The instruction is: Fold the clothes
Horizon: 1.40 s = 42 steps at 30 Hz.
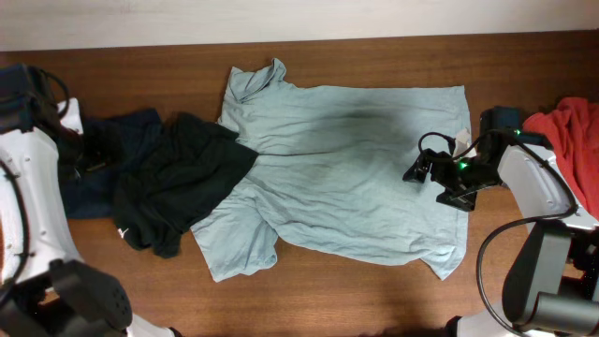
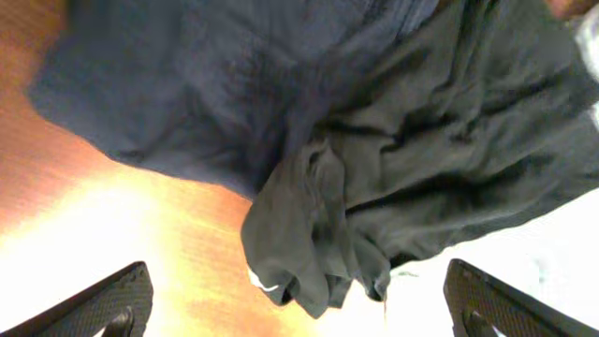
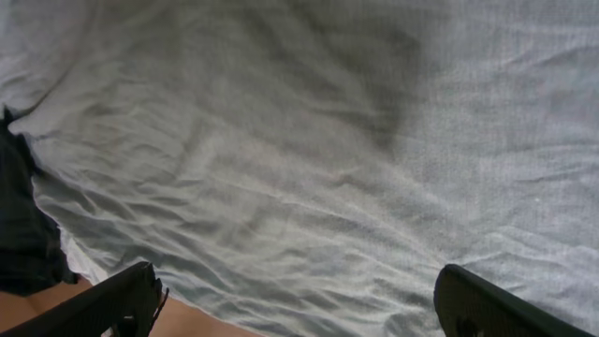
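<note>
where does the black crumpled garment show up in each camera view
Overhead: black garment left of centre, lying over the pale T-shirt's sleeve.
Left wrist: centre to right of frame, beside a navy garment.
Right wrist: only a dark edge at far left, likely it.
Shared landmark: the pale T-shirt, filling the right wrist view, a strip at the left wrist view's right edge.

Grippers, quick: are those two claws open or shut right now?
Left gripper: open, holding nothing, above the dark garment.
Right gripper: open, holding nothing, above the pale grey-blue T-shirt.
</note>
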Available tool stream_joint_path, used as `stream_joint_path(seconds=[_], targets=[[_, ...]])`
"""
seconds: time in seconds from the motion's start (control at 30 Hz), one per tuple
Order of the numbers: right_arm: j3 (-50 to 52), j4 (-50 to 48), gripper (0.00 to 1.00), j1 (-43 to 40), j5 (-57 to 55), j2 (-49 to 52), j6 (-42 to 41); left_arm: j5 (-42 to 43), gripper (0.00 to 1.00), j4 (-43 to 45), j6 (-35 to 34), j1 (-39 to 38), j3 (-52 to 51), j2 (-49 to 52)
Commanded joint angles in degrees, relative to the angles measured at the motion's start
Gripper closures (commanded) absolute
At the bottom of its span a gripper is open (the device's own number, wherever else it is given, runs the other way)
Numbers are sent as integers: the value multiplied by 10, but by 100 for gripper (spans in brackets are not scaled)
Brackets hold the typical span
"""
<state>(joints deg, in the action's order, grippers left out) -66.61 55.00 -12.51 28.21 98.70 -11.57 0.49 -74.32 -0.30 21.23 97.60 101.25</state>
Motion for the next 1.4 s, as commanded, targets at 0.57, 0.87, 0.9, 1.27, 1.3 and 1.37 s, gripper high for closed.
stream_joint_path(seconds=[0.57, 0.87, 0.9, 1.27, 1.3, 1.37], targets=[[0, 3, 2, 1, 7, -6, 6, 72, 99, 207, 27, -1, -188, 78], [0, 13, 2, 1, 7, -6, 6, 69, 99, 166, -21, 115, -15, 78], [0, 12, 2, 1, 7, -6, 6, 73, 100, 167, -21, 126, 4, 78], [0, 14, 2, 1, 7, -6, 6, 47, 100, 250, -23, 161, 53, 78], [0, 13, 2, 1, 7, -6, 6, 29, 100, 255, -23, 161, 53, 78], [0, 13, 2, 1, 7, -6, 6, -12, 98, 266, -23, 161, 53, 79]])
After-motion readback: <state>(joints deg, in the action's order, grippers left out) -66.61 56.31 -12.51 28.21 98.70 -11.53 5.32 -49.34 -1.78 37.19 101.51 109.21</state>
